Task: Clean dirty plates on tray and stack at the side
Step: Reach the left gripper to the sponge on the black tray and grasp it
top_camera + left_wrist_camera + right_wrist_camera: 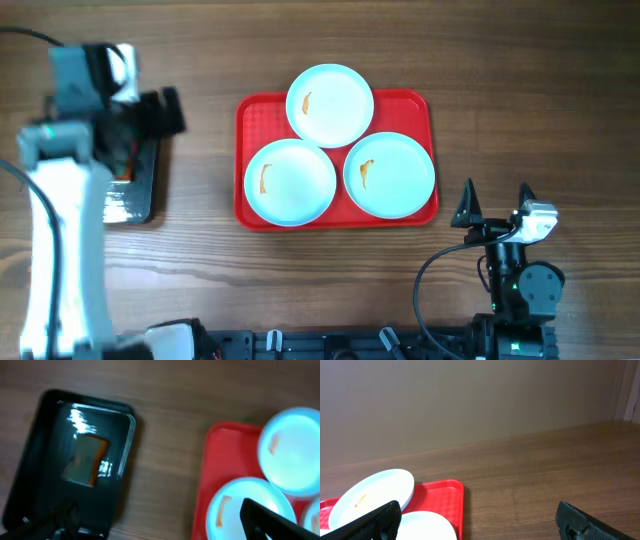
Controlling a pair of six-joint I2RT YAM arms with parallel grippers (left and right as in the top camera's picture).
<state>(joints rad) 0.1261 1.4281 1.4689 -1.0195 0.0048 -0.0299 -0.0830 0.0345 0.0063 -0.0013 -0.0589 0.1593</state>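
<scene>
Three pale mint-white plates lie on the red tray (250, 110): one at the back (330, 104), one front left (290, 182), one front right (390, 174). Each has a small orange smear. My left gripper (168, 112) hovers over the far end of a black tray, left of the red tray. In the left wrist view it (160, 530) is open and empty, with the red tray (210, 460) and plates (292, 450) at the right. My right gripper (495, 205) is open and empty near the front right, just off the red tray's corner. The right wrist view (480, 527) shows two plates (375, 492).
A small glossy black tray (135, 195) lies left of the red tray and holds an orange-edged sponge (87, 460). Bare wooden table (520, 90) lies right of and behind the red tray. A plain wall (470, 400) stands behind the table.
</scene>
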